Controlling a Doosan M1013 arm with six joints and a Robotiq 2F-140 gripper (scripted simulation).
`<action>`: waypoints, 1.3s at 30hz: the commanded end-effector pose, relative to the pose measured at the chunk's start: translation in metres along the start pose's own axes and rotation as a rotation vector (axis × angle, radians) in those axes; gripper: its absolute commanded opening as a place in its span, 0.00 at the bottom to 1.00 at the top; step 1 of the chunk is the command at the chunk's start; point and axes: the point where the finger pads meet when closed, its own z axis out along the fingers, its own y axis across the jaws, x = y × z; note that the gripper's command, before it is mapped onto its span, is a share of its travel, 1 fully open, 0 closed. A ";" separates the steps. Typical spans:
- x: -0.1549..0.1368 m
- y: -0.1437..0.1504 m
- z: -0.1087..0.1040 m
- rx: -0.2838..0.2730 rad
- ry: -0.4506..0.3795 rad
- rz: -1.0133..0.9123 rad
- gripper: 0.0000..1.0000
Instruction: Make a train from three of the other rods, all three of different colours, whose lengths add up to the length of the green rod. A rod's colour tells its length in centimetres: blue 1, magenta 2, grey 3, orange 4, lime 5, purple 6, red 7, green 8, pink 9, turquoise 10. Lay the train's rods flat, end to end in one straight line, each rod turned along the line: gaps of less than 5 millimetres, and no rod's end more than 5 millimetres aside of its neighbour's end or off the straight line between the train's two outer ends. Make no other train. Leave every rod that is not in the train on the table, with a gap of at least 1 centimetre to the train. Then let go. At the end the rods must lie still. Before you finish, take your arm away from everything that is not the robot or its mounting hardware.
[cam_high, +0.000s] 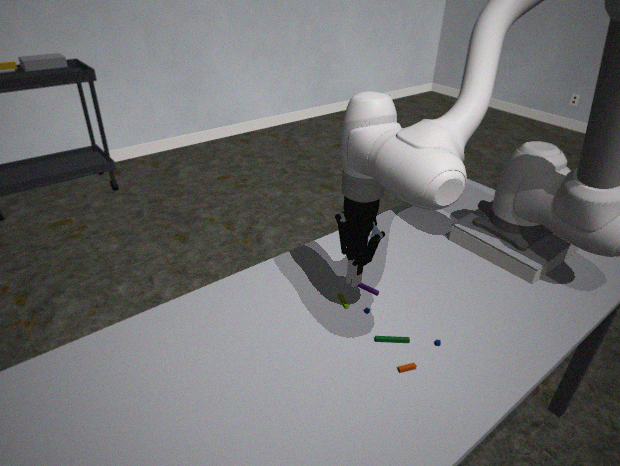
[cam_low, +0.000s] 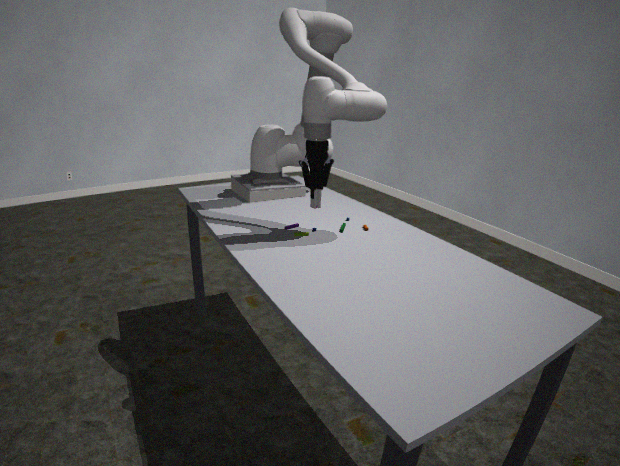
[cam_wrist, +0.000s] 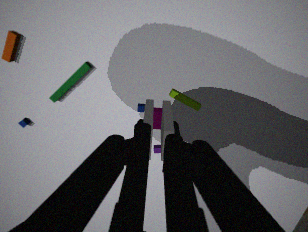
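Note:
My gripper (cam_high: 353, 281) (cam_low: 315, 205) (cam_wrist: 157, 112) is shut on the magenta rod (cam_wrist: 157, 118) and holds it above the table. The purple rod (cam_high: 369, 289) (cam_low: 291, 225) (cam_wrist: 157, 149) lies below it, partly hidden by the fingers in the wrist view. The lime rod (cam_high: 343, 301) (cam_low: 301, 234) (cam_wrist: 185, 99) lies close by, in the arm's shadow. One blue rod (cam_high: 366, 310) (cam_low: 314, 229) (cam_wrist: 141, 107) lies near the lime rod. The green rod (cam_high: 391, 339) (cam_low: 342, 227) (cam_wrist: 72, 82) lies apart. The orange rod (cam_high: 406, 367) (cam_low: 365, 227) (cam_wrist: 11, 46) and a second blue rod (cam_high: 437, 342) (cam_low: 347, 218) (cam_wrist: 24, 122) lie beyond it.
The white table (cam_high: 225, 380) (cam_low: 400, 300) carries the rods, all lying apart from each other. The arm's base plate (cam_high: 493, 253) (cam_low: 270, 192) stands at the table's far end. A dark cart (cam_high: 50, 167) stands off the table in the top view.

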 end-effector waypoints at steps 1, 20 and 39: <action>-0.014 -0.024 -0.001 0.000 0.002 -0.056 0.03; -0.014 -0.024 0.005 0.000 0.002 -0.057 0.03; -0.014 -0.024 0.070 0.000 0.002 -0.057 0.03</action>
